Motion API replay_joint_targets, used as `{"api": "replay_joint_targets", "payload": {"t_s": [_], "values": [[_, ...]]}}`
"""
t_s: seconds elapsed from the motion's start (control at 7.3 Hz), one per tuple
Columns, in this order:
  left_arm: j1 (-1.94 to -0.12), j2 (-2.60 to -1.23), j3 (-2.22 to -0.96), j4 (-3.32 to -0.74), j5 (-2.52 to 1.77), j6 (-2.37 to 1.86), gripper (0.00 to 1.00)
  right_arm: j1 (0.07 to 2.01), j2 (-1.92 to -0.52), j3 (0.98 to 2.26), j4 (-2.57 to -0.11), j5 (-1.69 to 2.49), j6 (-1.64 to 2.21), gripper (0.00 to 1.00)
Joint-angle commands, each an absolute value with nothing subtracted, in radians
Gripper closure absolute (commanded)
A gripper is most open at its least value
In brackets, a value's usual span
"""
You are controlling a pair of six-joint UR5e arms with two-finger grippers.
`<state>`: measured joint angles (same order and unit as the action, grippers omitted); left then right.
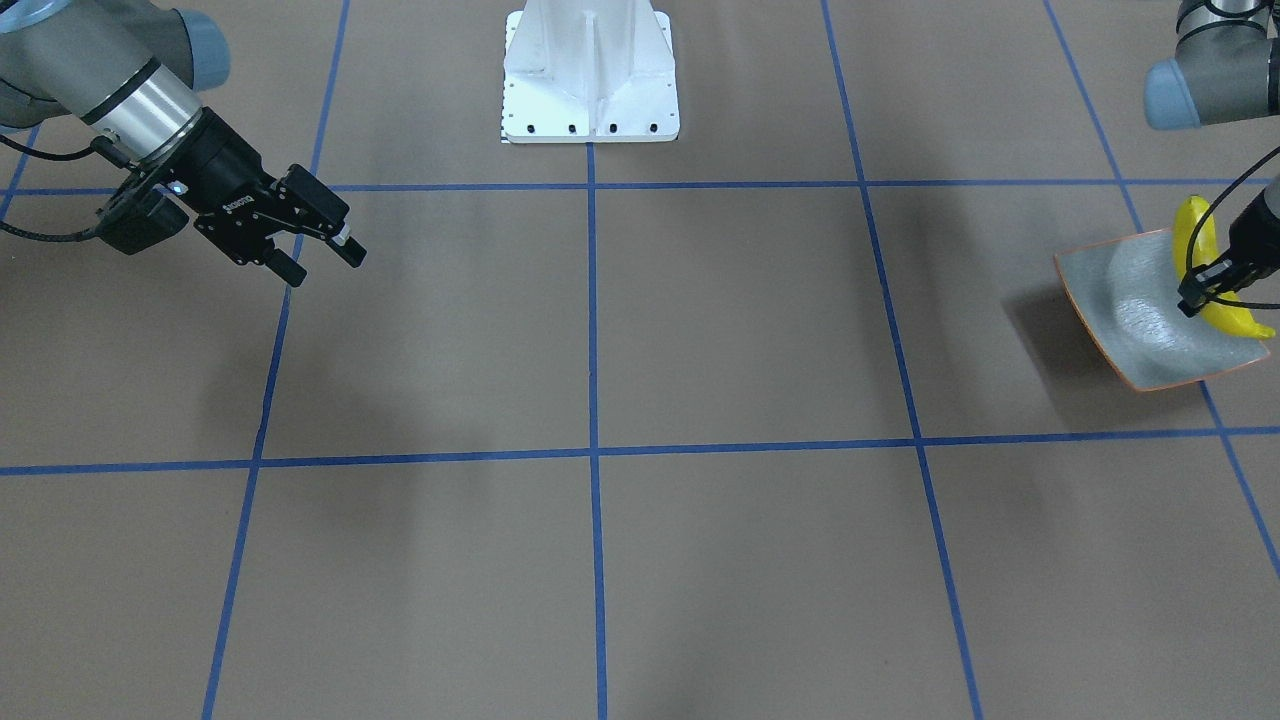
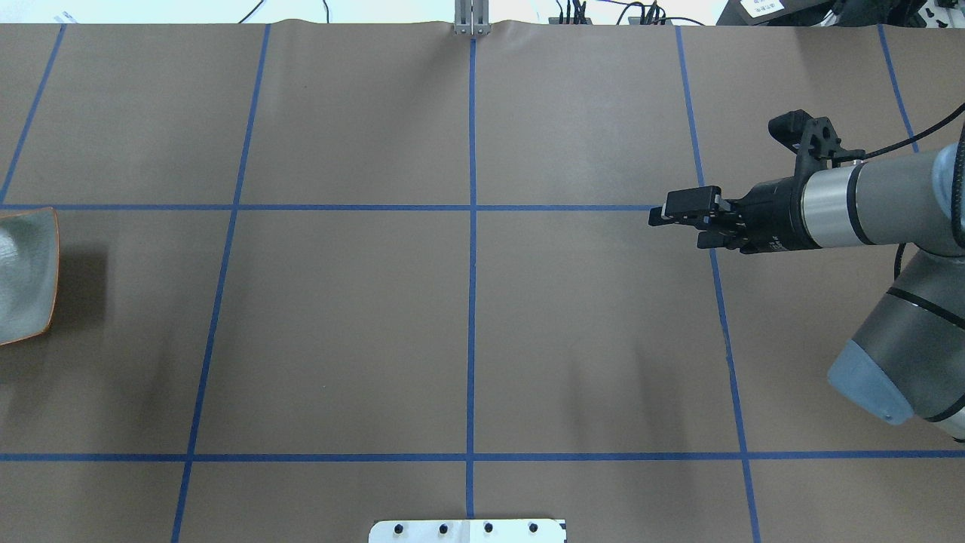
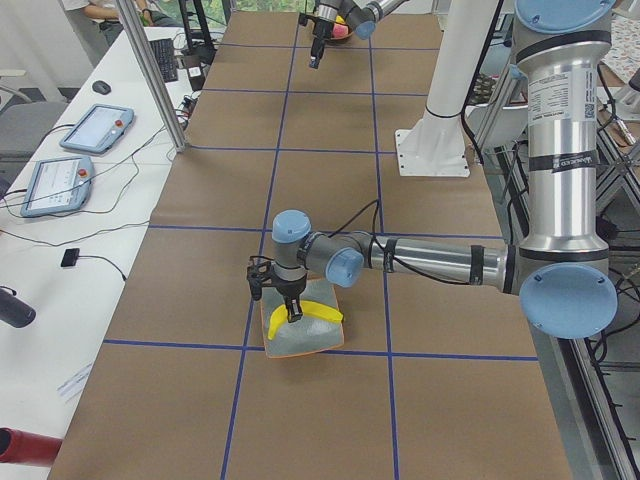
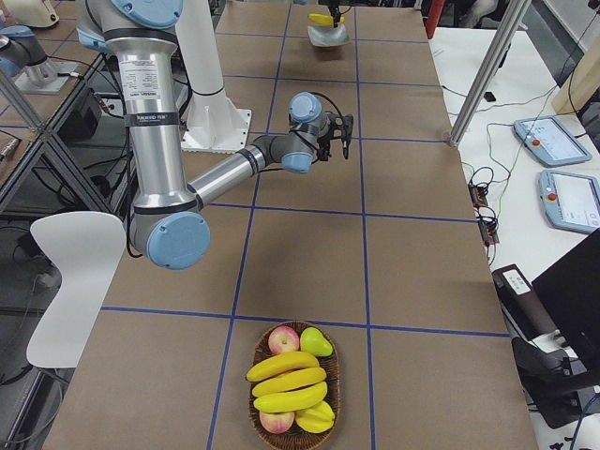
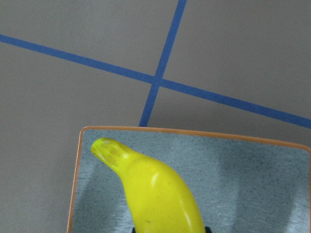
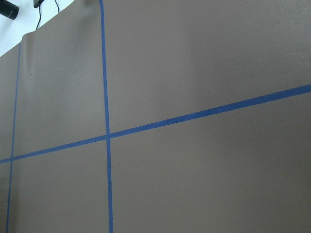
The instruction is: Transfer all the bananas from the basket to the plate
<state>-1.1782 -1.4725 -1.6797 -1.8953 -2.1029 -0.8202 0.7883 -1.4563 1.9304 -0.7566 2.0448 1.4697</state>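
Around the work: a brown bench [image 1: 700, 330] gridded with blue tape [image 1: 592, 300], a white pedestal [image 1: 590, 80] at the robot's edge between the two arms, teach pendants [image 4: 544, 139] on a side table, a white chair [image 4: 75, 281] behind the near arm in the right-side view. Over the bench on the robot's right, the right gripper [image 1: 322, 262] — fingers fully apart, holding nothing, well apart from both containers.

At the bench's right end, a wicker basket [image 4: 336, 389]: three bananas [image 4: 289, 382] side by side across its middle, a red apple [image 4: 283, 339] and a green pear [image 4: 317, 343] beyond them, more fruit partly hidden at the near end. At the left end, well apart from the basket, the plate [image 1: 1120, 320], grey with upcurved sides and an orange rim. Over its grey surface, one held banana [image 1: 1190, 230], whether touching the glaze not clear. Left gripper [image 1: 1195, 297] down on this banana's middle — fingers closed against both sides of it.
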Motion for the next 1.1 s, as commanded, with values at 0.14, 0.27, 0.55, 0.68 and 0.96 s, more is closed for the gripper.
{"api": "replay_joint_targets", "payload": {"t_s": [0.14,0.27,0.55,0.68,0.96], "values": [[-1.151,-1.497,-1.637,-1.898,-2.100,-0.818,1.00,0.790,-1.460,1.930,-0.758,2.045,1.470,0.00],[-1.144,-1.497,-1.635,-1.898,-2.100,-0.818,0.93,0.790,-1.462,1.930,-0.756,2.045,1.470,0.00],[-1.137,-1.500,-1.615,-1.902,-2.100,-0.810,0.61,0.795,-1.468,1.930,-0.758,2.045,1.470,0.00],[-1.137,-1.500,-1.612,-1.902,-2.100,-0.805,0.48,0.793,-1.482,1.931,-0.756,2.045,1.470,0.00],[-1.137,-1.517,-1.605,-1.901,-2.099,-0.805,0.35,0.798,-1.503,1.930,-0.758,2.039,1.470,0.00]]}}
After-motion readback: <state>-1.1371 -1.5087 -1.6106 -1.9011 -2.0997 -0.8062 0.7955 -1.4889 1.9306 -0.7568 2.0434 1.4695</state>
